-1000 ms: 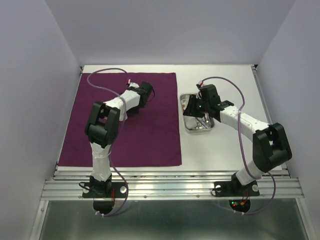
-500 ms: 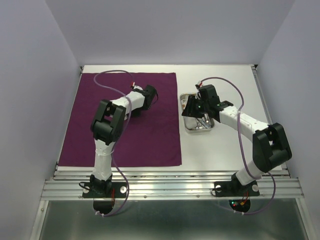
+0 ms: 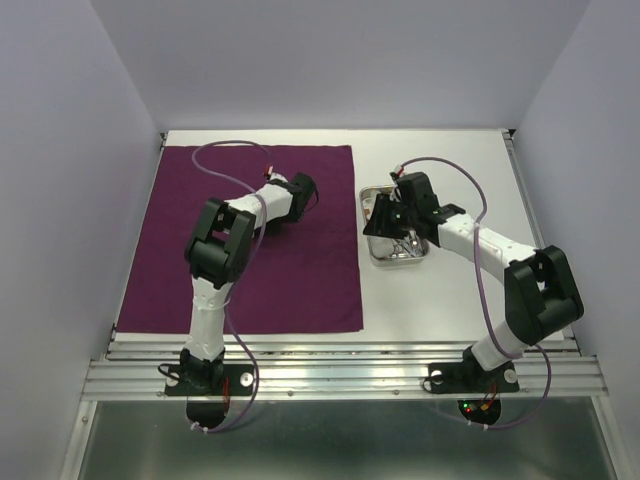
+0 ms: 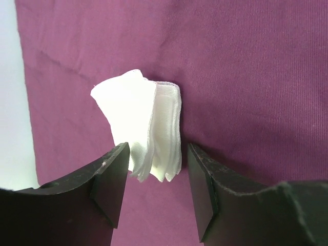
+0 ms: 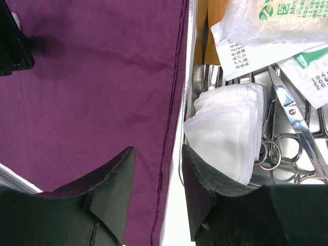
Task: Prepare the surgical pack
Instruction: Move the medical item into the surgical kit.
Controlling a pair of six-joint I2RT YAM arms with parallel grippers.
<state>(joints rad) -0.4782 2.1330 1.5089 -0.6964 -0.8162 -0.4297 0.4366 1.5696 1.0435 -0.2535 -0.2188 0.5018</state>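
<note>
Two gauze stacks (image 4: 137, 120) (white, layered), purple cloth (image 4: 246, 77).

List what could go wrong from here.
The gauze stack between the left pincer fingers is fanned loose; layers may scatter on the drape. The right pincer straddles the rim of the tray, so closing could drag it instead of lifting the pads.

From above and behind you see the whole table (image 3: 420, 310); your wrist cameras look down close, and all three share the drape (image 3: 160, 260).
</note>
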